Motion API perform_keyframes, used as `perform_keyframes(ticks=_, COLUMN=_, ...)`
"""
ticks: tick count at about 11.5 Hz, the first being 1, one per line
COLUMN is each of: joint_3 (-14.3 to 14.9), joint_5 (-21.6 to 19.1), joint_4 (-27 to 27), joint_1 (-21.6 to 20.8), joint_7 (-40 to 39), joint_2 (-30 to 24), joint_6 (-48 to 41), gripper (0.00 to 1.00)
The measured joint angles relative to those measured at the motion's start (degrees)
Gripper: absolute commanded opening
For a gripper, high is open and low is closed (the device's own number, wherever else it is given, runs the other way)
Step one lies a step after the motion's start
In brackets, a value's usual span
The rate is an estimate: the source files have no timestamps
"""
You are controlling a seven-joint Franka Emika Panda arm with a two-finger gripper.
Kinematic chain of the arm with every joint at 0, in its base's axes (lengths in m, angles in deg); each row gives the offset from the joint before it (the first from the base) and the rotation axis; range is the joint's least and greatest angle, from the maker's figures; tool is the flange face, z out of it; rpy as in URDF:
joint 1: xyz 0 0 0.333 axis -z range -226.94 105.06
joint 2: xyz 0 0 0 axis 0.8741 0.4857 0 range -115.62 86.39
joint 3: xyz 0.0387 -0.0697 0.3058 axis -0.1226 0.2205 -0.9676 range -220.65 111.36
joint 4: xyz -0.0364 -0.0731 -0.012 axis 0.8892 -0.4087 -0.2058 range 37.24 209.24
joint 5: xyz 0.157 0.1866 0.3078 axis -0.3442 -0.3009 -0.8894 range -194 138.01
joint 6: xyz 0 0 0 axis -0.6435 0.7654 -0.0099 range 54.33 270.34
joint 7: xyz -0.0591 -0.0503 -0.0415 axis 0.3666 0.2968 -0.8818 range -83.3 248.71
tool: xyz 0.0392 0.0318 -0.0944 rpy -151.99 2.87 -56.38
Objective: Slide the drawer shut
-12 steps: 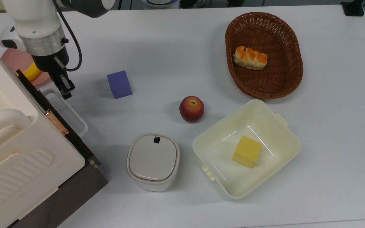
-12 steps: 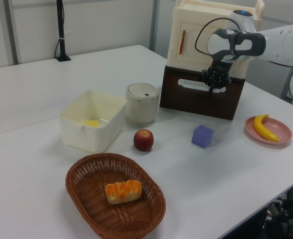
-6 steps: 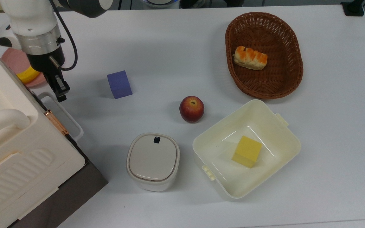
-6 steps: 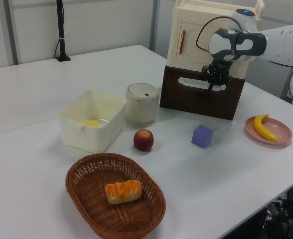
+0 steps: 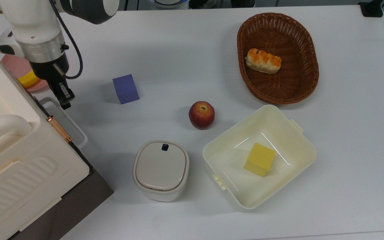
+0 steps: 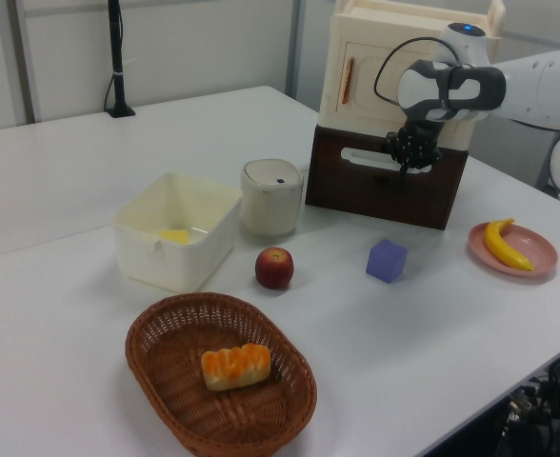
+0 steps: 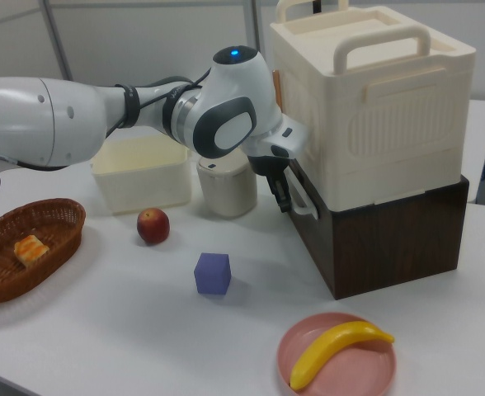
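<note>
The drawer [image 6: 380, 188] is the dark brown front panel under the cream cabinet [image 6: 385, 67], and it sits nearly flush with the cabinet. Its white loop handle [image 5: 78, 129] sticks out toward the table. My gripper [image 5: 66, 101] is shut with nothing in it. It points down at the handle's far end, at the top view's left. In the left view the gripper [image 6: 411, 164] hangs right in front of the panel, by the handle's right end. In the right view the gripper [image 7: 282, 198] is beside the handle [image 7: 306, 200].
A purple cube [image 5: 125, 88], an apple [image 5: 201, 115] and a white lidded container [image 5: 161, 170] stand near the cabinet. A cream tub [image 5: 232, 146] holds a yellow block. A wicker basket [image 5: 298, 83] holds bread. A pink plate [image 7: 308, 363] with a banana lies beside the cabinet.
The drawer has slid in toward the cabinet, so less of its dark front shows. My gripper followed it to the top view's left, then moved slightly toward that view's bottom.
</note>
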Motion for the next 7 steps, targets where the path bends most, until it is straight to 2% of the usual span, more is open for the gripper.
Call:
perform_keyframes(ticks=2, joint_3=-2.1, joint_5=0.0, joint_4=0.0, joint_1=-0.3, joint_7=-5.5, joint_2=0.2, joint_6=0.0, gripper=0.0)
perform_keyframes(ticks=5, joint_3=-8.0, joint_5=0.6, joint_4=-0.5, joint_1=-3.2, joint_7=-7.3, joint_2=0.0, joint_6=-0.6, gripper=0.0)
perform_keyframes(ticks=7, joint_3=-12.4, joint_5=2.8, joint_4=-1.4, joint_1=-4.0, joint_7=-7.3, joint_2=-1.0, joint_6=-0.6, gripper=0.0)
